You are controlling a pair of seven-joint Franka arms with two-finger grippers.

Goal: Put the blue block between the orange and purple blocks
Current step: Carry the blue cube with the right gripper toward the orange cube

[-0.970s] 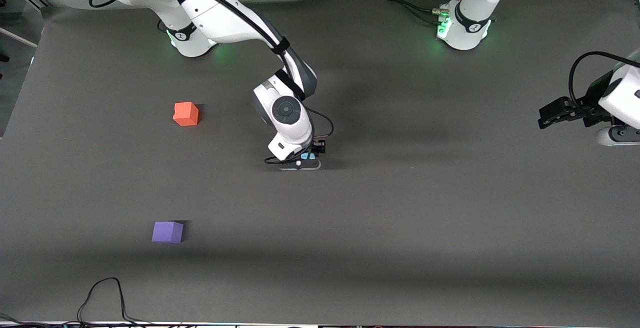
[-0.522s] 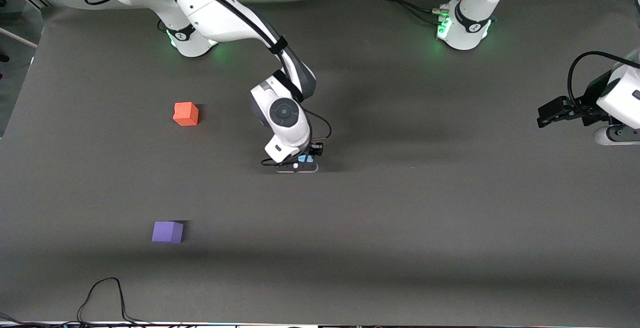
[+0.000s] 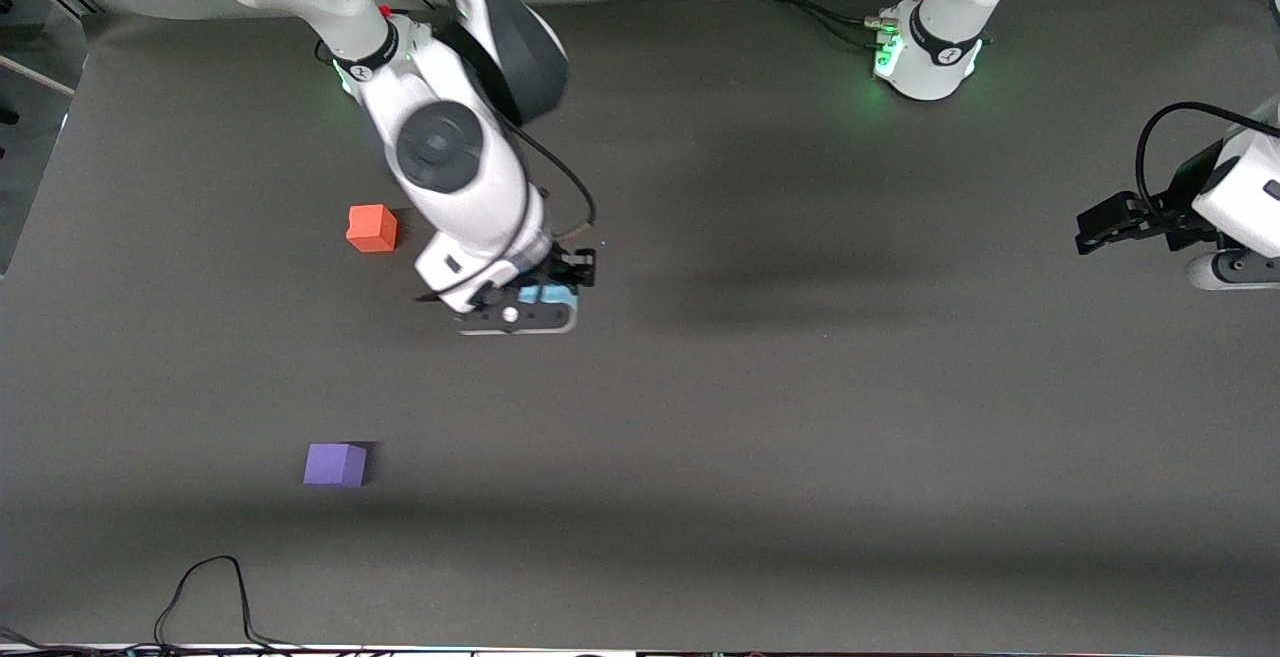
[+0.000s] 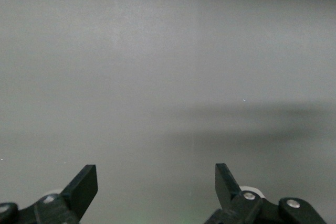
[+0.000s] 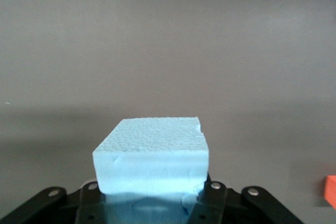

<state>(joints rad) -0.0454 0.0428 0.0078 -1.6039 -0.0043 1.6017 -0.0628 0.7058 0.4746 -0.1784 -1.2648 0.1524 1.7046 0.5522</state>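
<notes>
The small light sky-blue matte cube (image 5: 152,156) is clamped in the right gripper (image 3: 540,299), up over the dark grey desk (image 3: 800,437), near the orange-red matte cube (image 3: 372,228). The lilac-purple matte cube (image 3: 335,464) lies nearer the camera. The left gripper (image 4: 156,190) waits, fingers apart

The right arm's wrist hides most of the blue block (image 3: 548,293); the orange block (image 5: 331,191) is in full view.

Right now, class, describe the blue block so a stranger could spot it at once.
Follow the right arm from its base down to the right gripper, up over mid-table. The blue block is clamped there. The orange block and purple block lie on the table.
</notes>
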